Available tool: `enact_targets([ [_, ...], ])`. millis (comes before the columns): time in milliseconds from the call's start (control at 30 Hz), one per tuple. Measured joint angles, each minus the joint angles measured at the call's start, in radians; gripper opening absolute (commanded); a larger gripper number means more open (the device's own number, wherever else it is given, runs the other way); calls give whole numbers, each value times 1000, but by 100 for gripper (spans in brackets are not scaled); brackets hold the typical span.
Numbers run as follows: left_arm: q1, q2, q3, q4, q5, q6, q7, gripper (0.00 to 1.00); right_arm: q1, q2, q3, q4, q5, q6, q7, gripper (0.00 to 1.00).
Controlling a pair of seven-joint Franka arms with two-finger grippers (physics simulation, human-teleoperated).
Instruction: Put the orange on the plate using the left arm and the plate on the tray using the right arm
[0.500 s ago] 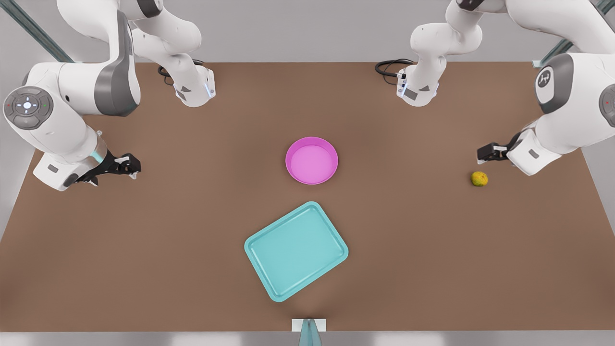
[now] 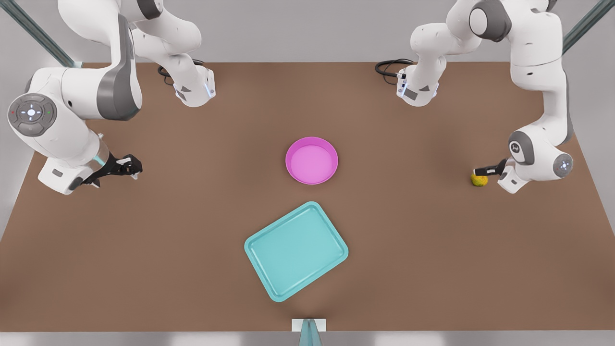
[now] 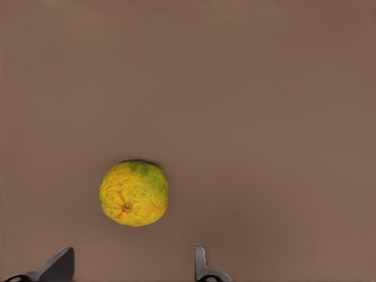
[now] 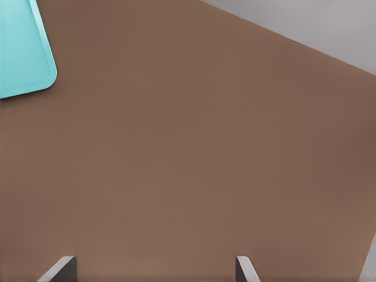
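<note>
Since half a second ago the left gripper point(image 2: 480, 172) has dropped to just above the orange point(image 2: 479, 180), jaws spread wide and not yet around it, at the front view's right. Nearest the camera lies the tray point(image 2: 296, 251) on the tabletop point(image 2: 192, 240); beyond it the plate point(image 2: 312, 160). At the front view's left, the right gripper point(image 2: 129, 167) waits, jaws wide.

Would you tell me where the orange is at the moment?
The orange lies on the brown table at the front view's far right, well apart from the plate, directly below the open left gripper.
</note>
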Motion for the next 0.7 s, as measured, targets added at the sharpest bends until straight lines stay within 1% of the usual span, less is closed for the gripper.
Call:
enact_targets([
  [100, -1, 28, 1, -5, -2, 90, 69, 100, -1, 0, -1, 0, 0, -1, -5, 100],
  [200, -2, 48, 1, -17, -3, 127, 120, 100, -1, 1, -1, 0, 1, -1, -9, 100],
  [400, -4, 97, 1, -21, -3, 153, 195, 100, -1, 3, -1, 0, 2, -2, -16, 100],
  [700, -5, 135, 1, -19, -4, 176, 268, 100, -2, 5, -1, -2, 2, -2, -23, 100],
])
